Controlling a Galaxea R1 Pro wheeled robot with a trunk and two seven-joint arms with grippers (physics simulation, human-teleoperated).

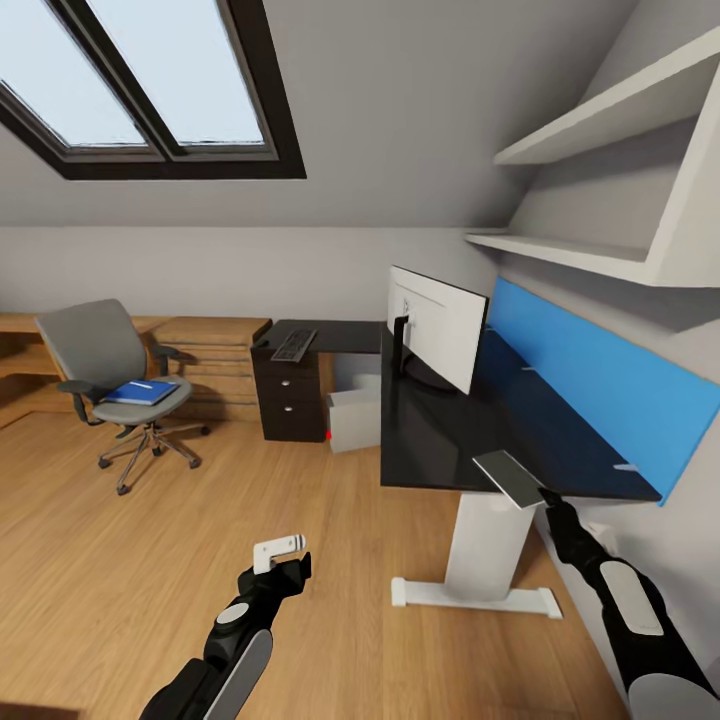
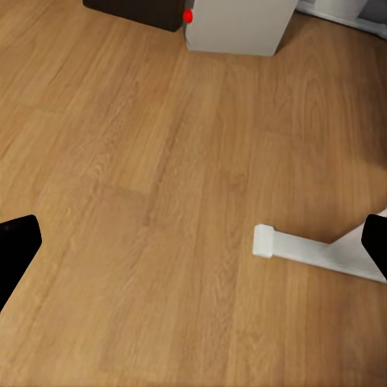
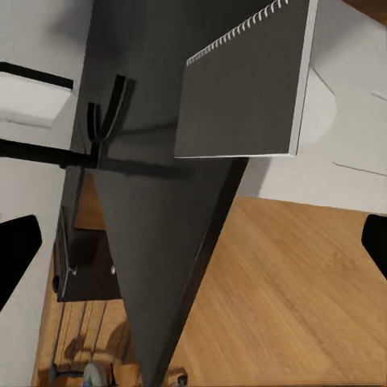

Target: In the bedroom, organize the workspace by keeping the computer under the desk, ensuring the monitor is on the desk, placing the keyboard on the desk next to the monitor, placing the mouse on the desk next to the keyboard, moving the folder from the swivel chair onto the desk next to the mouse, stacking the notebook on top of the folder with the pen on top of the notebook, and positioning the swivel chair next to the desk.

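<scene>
The glossy black desk (image 1: 440, 430) runs along the right wall, with the monitor (image 1: 436, 328) standing on it. On its far wing lies the keyboard (image 1: 293, 345), and the computer (image 1: 352, 418) stands on the floor under it. The grey notebook (image 1: 510, 478) rests tilted at the desk's near edge. My right gripper (image 1: 548, 497) is just behind it, open; the notebook (image 3: 242, 89) lies ahead of the spread fingers. The swivel chair (image 1: 100, 360) stands at the far left, the blue folder (image 1: 143, 392) on its seat. My left gripper (image 1: 285, 560) hangs open over the floor. The mouse and pen are too small to make out.
A light wooden dresser (image 1: 215, 350) stands behind the chair. The desk's white leg and foot (image 1: 480, 590) (image 2: 314, 251) stand on the wooden floor between my arms. White shelves (image 1: 600, 180) and a blue panel (image 1: 600, 370) line the right wall. The computer (image 2: 238, 24) is ahead of the left gripper.
</scene>
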